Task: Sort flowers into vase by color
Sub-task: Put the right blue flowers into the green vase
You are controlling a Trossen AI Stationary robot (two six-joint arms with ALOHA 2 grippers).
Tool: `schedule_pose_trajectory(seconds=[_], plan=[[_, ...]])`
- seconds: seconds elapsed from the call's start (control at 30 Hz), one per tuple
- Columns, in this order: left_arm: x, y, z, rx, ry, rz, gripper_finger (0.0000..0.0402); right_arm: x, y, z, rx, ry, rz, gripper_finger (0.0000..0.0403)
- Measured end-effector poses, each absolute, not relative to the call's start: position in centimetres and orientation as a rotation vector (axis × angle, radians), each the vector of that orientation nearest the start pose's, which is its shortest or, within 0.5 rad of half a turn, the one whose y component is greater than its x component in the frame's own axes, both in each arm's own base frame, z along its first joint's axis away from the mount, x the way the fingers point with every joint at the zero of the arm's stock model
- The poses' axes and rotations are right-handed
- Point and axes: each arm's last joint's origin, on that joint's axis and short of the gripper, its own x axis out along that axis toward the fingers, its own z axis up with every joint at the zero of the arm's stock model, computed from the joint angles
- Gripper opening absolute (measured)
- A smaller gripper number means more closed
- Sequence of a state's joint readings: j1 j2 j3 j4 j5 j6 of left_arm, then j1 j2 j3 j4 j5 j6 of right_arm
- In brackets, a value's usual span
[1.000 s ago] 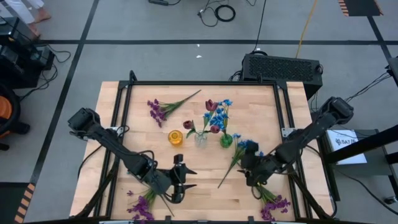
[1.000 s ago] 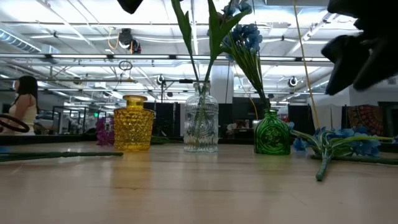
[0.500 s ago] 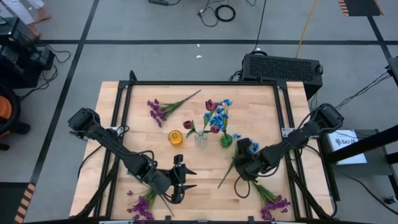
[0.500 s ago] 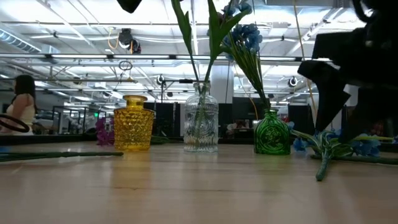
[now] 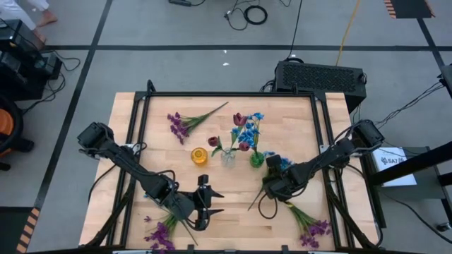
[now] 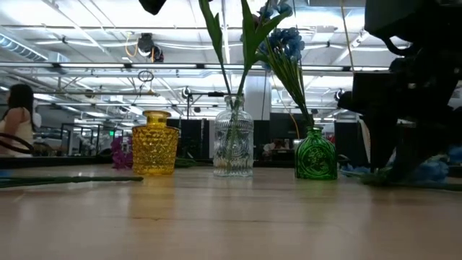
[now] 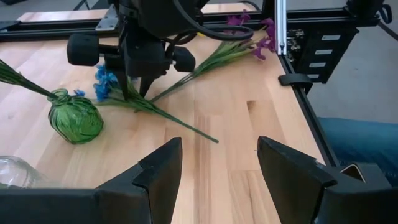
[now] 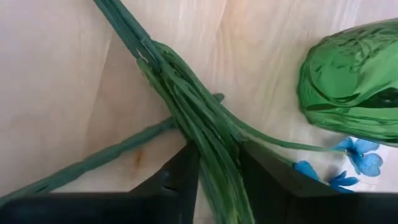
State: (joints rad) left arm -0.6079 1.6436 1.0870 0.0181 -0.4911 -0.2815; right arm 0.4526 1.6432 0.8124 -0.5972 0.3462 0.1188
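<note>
With its fingers either side of the blue flower's stem, the right gripper pinches that stem on the table just beside the green vase (its likely home). Near the front edge, the left gripper waits, released.

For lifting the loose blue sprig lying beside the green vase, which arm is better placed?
The right. The right gripper is down on the blue sprig, fingers straddling its stems beside the green vase. The left gripper hangs open near the table's front edge.
</note>
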Motion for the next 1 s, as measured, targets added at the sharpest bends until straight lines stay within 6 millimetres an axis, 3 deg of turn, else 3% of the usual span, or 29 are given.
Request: schedule_pose_trajectory(seconds=[0.3,0.4,0.73,1.0], plan=[[30.8,-19.1,23.5,-0.019,0.471,-0.019,0.0216,23.9,10.7,13.6,-0.425,1.329,0.036,0.0009],[31.7,-19.1,22.7,-0.054,0.447,-0.004,0.0216,24.3,11.2,14.9,-0.402,1.354,0.023,0.0008],[34.2,-19.5,18.8,-0.061,0.416,0.037,0.0216,26.3,13.4,22.5,-0.304,1.337,-0.054,0.0003],[34.3,-19.4,17.8,0.087,0.396,0.177,0.0216,25.9,14.6,23.7,-0.257,1.347,-0.056,0.0003]])
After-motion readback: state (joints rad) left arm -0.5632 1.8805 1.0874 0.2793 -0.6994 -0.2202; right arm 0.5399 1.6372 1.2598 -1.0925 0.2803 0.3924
